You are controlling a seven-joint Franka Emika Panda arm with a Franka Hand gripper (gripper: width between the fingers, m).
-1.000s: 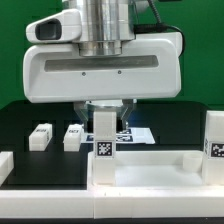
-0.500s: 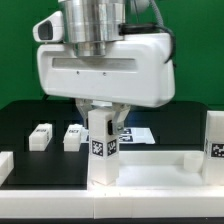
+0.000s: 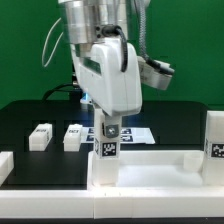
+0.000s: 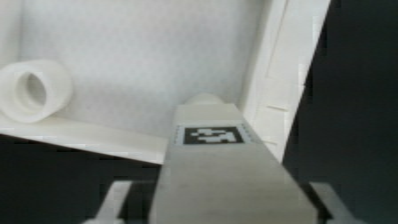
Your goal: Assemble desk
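So the hand (image 3: pixel 108 127) has its two fingers closed on the top of one leg (image 3: pixel 107 165). It holds the leg upright, with the square tag (image 3: pixel 107 150) facing the camera. The leg's lower end is down inside the panel (image 3: pixel 160 172), at the corner on the exterior view's left, right up against the near rim. I can't tell whether it's actually seated in anything.

The panel lies flat at the near edge of the black bench (image 3: pixel 20 120), open side up. In the wrist view you look straight down the leg at the panel's floor. There's a round ring (image 4: pixel 27 90) off to one side and the rim wall (image 4: pixel 276 70) runs alongside. A grey finger (image 4: pixel 119 200) shows on either side of the leg.

Two spare legs (image 3: pixel 40 136) lie side by side farther back on the exterior view's left, apart from the panel. A fourth leg (image 3: pixel 214 135) stands upright at the exterior view's right edge, tag facing out. The marker board (image 3: pixel 137 133) lies flat behind the held leg, partly hidden by it.
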